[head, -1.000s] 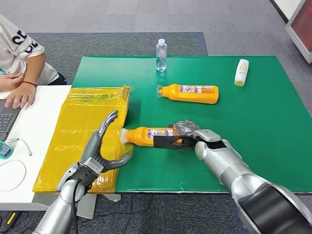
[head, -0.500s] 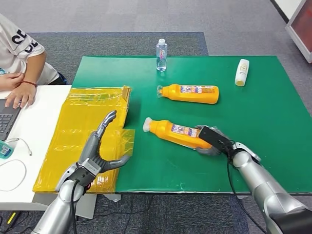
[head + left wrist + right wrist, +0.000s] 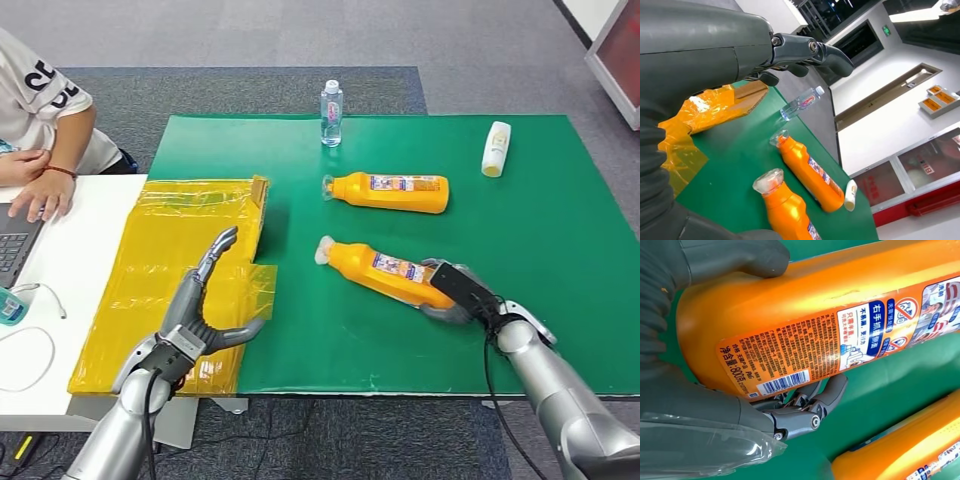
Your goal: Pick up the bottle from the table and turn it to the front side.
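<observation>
Right hand grips the base end of the near orange bottle: thumb on one side, fingers curled under the other, back label with barcode facing the wrist camera. Bottle lies at a slant on the green mat, clear cap pointing toward the yellow-taped cardboard box. Left hand hovers over the box's near edge, fingers spread, holding nothing, well apart from the bottle. Second orange bottle lies farther back, beside a small water bottle.
</observation>
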Robot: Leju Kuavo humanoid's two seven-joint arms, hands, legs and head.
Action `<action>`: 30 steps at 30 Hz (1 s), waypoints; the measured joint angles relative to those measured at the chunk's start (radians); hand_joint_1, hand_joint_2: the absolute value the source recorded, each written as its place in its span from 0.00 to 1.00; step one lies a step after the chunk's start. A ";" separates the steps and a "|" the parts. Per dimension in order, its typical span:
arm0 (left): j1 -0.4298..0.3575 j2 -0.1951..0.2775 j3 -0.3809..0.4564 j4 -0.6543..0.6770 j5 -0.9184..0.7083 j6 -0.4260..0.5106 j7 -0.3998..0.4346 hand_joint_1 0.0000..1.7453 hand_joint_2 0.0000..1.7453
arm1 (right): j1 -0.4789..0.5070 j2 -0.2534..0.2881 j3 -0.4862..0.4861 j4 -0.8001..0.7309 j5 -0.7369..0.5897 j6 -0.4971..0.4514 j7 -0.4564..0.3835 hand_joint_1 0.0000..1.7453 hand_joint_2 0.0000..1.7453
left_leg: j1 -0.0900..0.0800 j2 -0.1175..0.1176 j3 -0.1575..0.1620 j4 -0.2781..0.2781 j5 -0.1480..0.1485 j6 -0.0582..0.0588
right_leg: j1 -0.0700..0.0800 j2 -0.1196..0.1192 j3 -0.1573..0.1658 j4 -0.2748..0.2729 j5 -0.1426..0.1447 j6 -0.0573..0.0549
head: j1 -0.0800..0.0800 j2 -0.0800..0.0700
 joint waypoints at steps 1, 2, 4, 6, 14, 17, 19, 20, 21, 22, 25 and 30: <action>0.000 0.000 0.000 0.000 0.000 0.000 0.000 0.00 1.00 | 0.000 0.000 0.001 -0.002 0.002 0.000 0.002 1.00 1.00 | 0.000 0.000 0.000 0.000 0.000 0.000 | 0.000 0.000 0.000 0.000 0.000 0.000 | 0.000 0.000; 0.000 0.001 0.000 0.000 0.000 0.000 0.000 0.00 1.00 | 0.001 0.000 0.002 -0.004 0.001 0.001 0.002 1.00 1.00 | 0.000 0.000 0.000 0.000 0.000 0.000 | 0.000 0.000 0.000 0.000 0.000 0.000 | 0.000 0.000; 0.000 0.001 0.000 0.000 0.000 0.000 0.000 0.00 1.00 | 0.002 0.000 0.004 -0.010 -0.003 0.008 0.002 1.00 1.00 | 0.000 0.000 0.000 0.000 0.000 0.000 | 0.000 0.000 0.000 0.000 0.000 0.000 | 0.000 0.000; 0.000 0.001 0.000 0.000 0.000 0.000 0.000 0.00 1.00 | 0.004 0.000 0.007 -0.016 -0.010 0.014 0.001 1.00 1.00 | 0.000 0.000 0.000 0.000 0.000 0.000 | 0.000 0.000 0.000 0.000 0.000 0.000 | 0.000 0.000; 0.000 0.002 0.000 0.000 0.000 0.000 0.000 0.00 1.00 | 0.011 0.000 0.019 -0.029 -0.018 0.013 0.001 1.00 1.00 | 0.000 0.000 -0.001 0.000 0.000 0.000 | 0.000 0.000 -0.001 0.000 0.000 0.000 | 0.000 0.000; 0.000 0.002 0.000 0.000 0.000 0.000 0.000 0.00 1.00 | 0.019 0.000 0.023 -0.037 -0.038 0.024 -0.009 1.00 1.00 | 0.000 0.000 -0.001 0.000 0.000 0.000 | 0.000 0.000 -0.001 0.000 0.000 0.000 | 0.000 0.000; 0.000 0.002 0.000 0.000 0.001 0.000 0.000 0.00 1.00 | 0.028 0.000 0.022 -0.046 -0.072 0.048 -0.028 1.00 1.00 | 0.000 0.000 -0.001 0.000 0.000 0.000 | 0.000 0.000 -0.001 0.000 0.000 0.000 | 0.000 0.000; 0.000 0.002 0.000 0.000 0.002 0.000 0.000 0.00 1.00 | 0.035 -0.001 0.019 -0.052 -0.096 0.063 -0.042 1.00 1.00 | 0.000 0.000 -0.001 0.000 0.000 0.000 | 0.000 0.000 -0.001 0.000 0.000 0.000 | 0.000 0.000; 0.000 0.002 0.000 0.000 0.003 0.000 0.000 0.00 1.00 | 0.043 -0.002 0.014 -0.061 -0.126 0.082 -0.059 1.00 1.00 | 0.000 0.000 -0.001 0.000 0.000 0.000 | 0.000 0.000 -0.001 0.000 0.000 0.000 | 0.000 0.000; 0.000 0.002 -0.001 0.000 0.005 -0.001 0.000 0.00 1.00 | 0.054 -0.005 0.008 -0.073 -0.158 0.102 -0.078 1.00 1.00 | 0.000 0.000 -0.001 0.000 0.000 0.000 | 0.000 0.000 -0.001 0.000 0.000 0.000 | 0.000 0.000; 0.001 0.003 -0.001 0.000 0.010 -0.003 0.000 0.00 1.00 | 0.090 -0.015 -0.017 -0.118 -0.240 0.149 -0.121 1.00 1.00 | 0.000 0.000 -0.002 0.000 0.000 0.000 | 0.000 0.000 -0.001 0.000 -0.001 0.001 | 0.000 0.000; 0.007 0.006 -0.001 0.000 0.015 -0.003 0.000 0.00 1.00 | 0.141 -0.032 -0.058 -0.191 -0.292 0.174 -0.129 1.00 1.00 | 0.000 0.000 -0.002 0.000 -0.001 0.000 | 0.000 0.000 -0.001 0.000 -0.001 0.001 | 0.000 0.000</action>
